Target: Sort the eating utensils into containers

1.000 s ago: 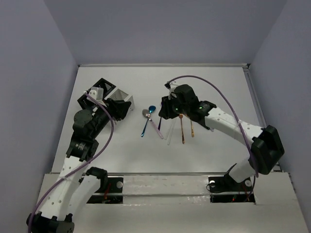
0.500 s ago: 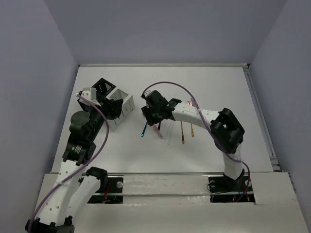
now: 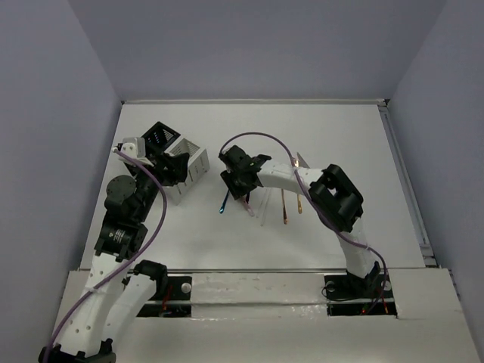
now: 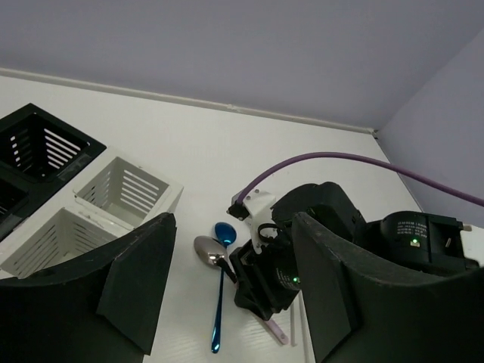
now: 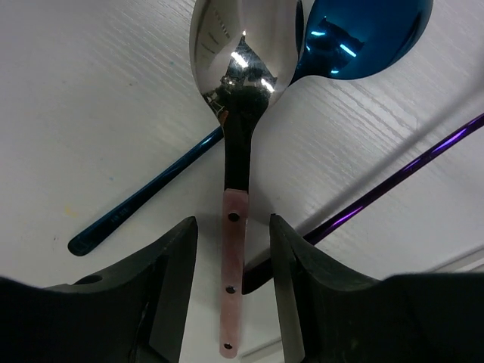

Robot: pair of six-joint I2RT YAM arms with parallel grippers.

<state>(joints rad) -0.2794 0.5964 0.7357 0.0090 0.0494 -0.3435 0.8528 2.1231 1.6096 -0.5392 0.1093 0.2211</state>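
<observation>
A silver spoon [image 5: 240,60] with a pink handle [image 5: 233,249] lies on the table, crossing a blue spoon [image 5: 355,34] and a purple handle [image 5: 393,178]. My right gripper [image 5: 233,280] is open, low over the table, one finger on each side of the pink handle without touching it. From above it [image 3: 238,181] covers the spoon bowls. My left gripper [image 3: 172,162] is open and empty, hovering by the white caddy [image 3: 195,160], with the black caddy [image 3: 157,136] behind it. Its wrist view shows both spoons [image 4: 208,249] and both caddies [image 4: 121,189].
Two gold forks [image 3: 284,208] and white chopsticks [image 3: 265,206] lie just right of the spoons. The blue spoon's handle [image 3: 223,204] points toward the near edge. Walls close the table at the back and at both sides.
My right gripper has come down to the silver spoon, astride its handle. My left arm has drawn back slightly to the left.
</observation>
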